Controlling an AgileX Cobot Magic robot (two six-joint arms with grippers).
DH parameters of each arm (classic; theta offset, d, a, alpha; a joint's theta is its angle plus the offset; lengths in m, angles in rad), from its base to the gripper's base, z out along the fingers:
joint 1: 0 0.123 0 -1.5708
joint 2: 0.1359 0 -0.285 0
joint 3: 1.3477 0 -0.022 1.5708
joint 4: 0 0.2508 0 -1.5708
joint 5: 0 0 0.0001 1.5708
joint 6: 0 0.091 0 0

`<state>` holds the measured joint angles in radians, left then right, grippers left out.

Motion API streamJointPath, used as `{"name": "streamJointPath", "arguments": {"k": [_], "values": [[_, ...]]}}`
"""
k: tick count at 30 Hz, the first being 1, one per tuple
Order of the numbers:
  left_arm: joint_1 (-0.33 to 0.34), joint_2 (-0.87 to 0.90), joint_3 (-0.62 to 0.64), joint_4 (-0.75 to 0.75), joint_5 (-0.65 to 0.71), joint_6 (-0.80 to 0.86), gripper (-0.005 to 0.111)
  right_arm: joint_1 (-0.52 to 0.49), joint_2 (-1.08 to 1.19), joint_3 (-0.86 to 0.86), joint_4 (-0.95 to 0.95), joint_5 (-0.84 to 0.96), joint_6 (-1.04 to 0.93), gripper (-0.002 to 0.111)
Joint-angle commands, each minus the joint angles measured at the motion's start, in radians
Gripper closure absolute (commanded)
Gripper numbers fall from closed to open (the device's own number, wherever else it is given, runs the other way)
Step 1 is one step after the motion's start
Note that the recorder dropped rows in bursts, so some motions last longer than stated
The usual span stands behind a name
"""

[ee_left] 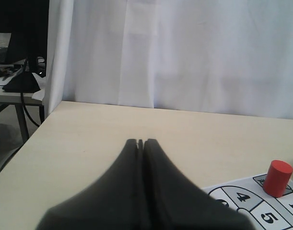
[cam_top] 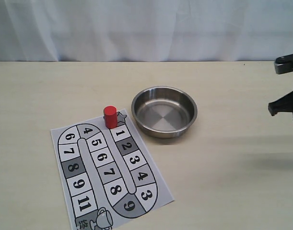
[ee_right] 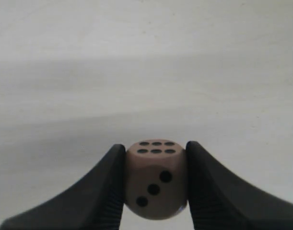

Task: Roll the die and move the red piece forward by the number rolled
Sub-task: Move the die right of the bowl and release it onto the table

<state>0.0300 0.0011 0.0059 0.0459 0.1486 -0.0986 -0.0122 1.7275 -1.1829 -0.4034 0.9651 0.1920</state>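
Observation:
My right gripper [ee_right: 155, 158] is shut on the die [ee_right: 156, 179], a pale beige cube showing a six face and a three face, lifted off the table. In the exterior view only part of that right arm [cam_top: 287, 88] shows at the right edge, and the die is hidden there. The red piece [cam_top: 110, 117] stands upright on the star square at the top of the paper game board [cam_top: 110, 175]; it also shows in the left wrist view as the red piece [ee_left: 278, 178]. My left gripper [ee_left: 141, 142] is shut with nothing in it, above the bare table beside the board.
A steel bowl [cam_top: 164, 111] stands right of the red piece, with nothing in it. The board [ee_left: 254, 208] carries numbered squares and a trophy at its near end. A white curtain closes the back of the table, and a table edge [ee_left: 21, 146] drops off at one side.

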Motion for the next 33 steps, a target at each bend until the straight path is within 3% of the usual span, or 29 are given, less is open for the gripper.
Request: {"name": "streamJointPath", "arguments": {"k": [1, 7, 14, 16, 18, 23, 27, 33], "values": [[-0.006, -0.001, -0.006, -0.002, -0.007, -0.002, 0.107, -0.066, -0.007, 0.072, -0.096, -0.141, -0.012, 0.104], [-0.006, -0.001, -0.006, -0.002, -0.007, -0.002, 0.107, -0.138, 0.012, 0.123, -0.083, -0.335, -0.012, 0.104], [-0.006, -0.001, -0.006, -0.002, -0.007, -0.002, 0.107, -0.14, 0.108, 0.126, -0.031, -0.373, -0.012, 0.101], [-0.006, -0.001, -0.006, -0.002, -0.007, -0.002, 0.107, -0.14, 0.131, 0.115, 0.07, -0.38, -0.02, 0.088], [-0.006, -0.001, -0.006, -0.002, -0.005, -0.002, 0.107, -0.14, 0.148, 0.093, 0.289, -0.366, -0.114, 0.071], [-0.006, -0.001, -0.006, -0.002, -0.005, -0.002, 0.107, -0.14, 0.177, 0.052, 0.958, -0.173, -0.752, 0.026], [-0.006, -0.001, -0.006, -0.002, -0.005, -0.002, 0.107, -0.14, 0.177, 0.034, 1.201, -0.042, -1.039, 0.019], [-0.006, -0.001, -0.006, -0.002, -0.005, -0.002, 0.107, -0.14, 0.177, -0.004, 1.06, -0.054, -0.922, 0.019]]}}
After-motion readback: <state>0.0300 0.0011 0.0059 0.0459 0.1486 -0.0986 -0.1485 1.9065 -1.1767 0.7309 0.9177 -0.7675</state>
